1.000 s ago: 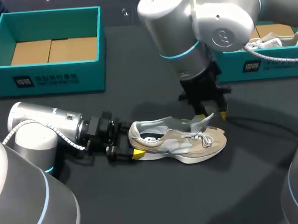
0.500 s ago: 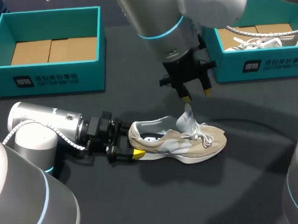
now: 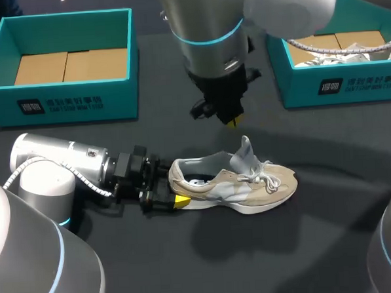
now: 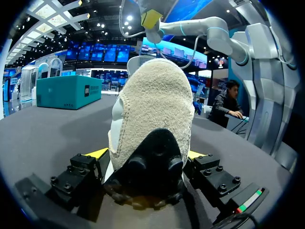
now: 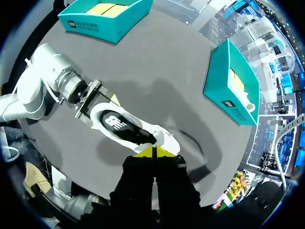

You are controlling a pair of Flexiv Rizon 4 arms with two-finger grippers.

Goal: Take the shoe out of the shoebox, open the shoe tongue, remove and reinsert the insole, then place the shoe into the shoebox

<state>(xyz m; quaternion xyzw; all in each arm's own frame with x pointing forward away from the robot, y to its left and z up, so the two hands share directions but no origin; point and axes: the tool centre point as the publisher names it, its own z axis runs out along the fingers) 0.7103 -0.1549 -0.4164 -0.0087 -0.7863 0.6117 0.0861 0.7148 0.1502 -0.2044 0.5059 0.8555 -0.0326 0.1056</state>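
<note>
A beige sneaker [image 3: 240, 182] lies on its sole on the dark table, toe to the right. Its grey tongue [image 3: 244, 153] stands pulled up, and the dark insole [image 5: 116, 122] shows inside. My left gripper [image 3: 171, 187] lies low on the table at the heel, with a finger against each side of the heel [image 4: 152, 114], holding it. My right gripper [image 3: 232, 122] hangs above the shoe's middle, yellow tips [image 5: 153, 151] pressed together and holding nothing. The left teal shoebox [image 3: 68, 94] stands at the back left, with only its cardboard floor showing inside.
A second teal box [image 3: 330, 85] at the back right holds another light shoe [image 3: 348, 52]. My right arm's bulky elbow overhangs the back middle of the table. Bare dark tabletop [image 3: 221, 263] lies in front of the sneaker.
My right gripper has let go of the tongue, risen and moved left and back, and its fingers have shut. The tongue stays upright. The left arm has not moved.
</note>
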